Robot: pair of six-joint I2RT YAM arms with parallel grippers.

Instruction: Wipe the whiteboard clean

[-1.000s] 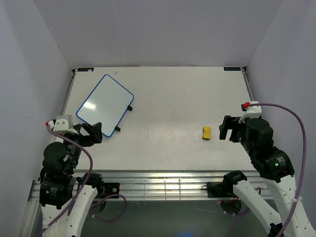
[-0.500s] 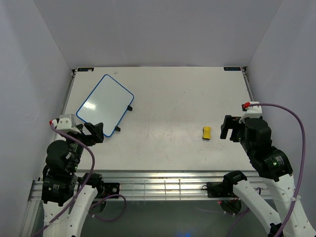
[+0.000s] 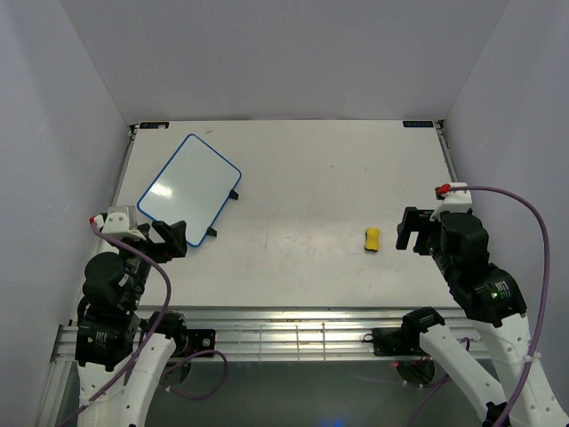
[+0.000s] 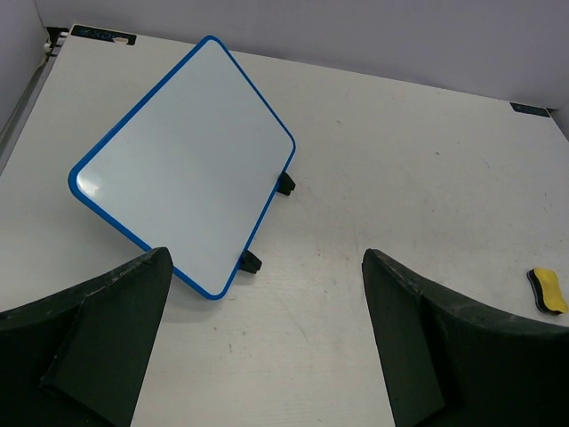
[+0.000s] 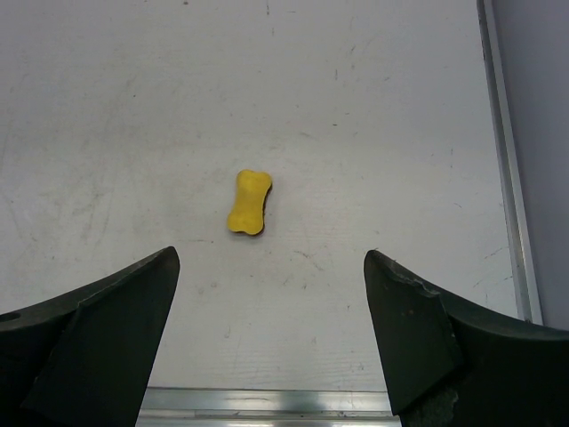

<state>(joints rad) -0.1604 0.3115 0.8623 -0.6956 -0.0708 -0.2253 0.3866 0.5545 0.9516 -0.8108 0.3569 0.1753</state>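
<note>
While raised high by the near edge, held left gripper (image 3: 167, 238) and right gripper (image 3: 402, 230) spread wide, empty; saw blank whiteboard (image 3: 189, 189) just beyond left fingers (image 4: 116, 311), untouched.

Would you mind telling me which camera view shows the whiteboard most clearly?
The left wrist view: the whiteboard fills much of the picture, showing a blank surface, blue frame and two black feet. The top external view shows it smaller, at left. The right wrist view misses it.

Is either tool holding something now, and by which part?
Nothing is held. The left tool and the right tool are open and empty; the whiteboard and the yellow eraser sit apart from both.
</note>
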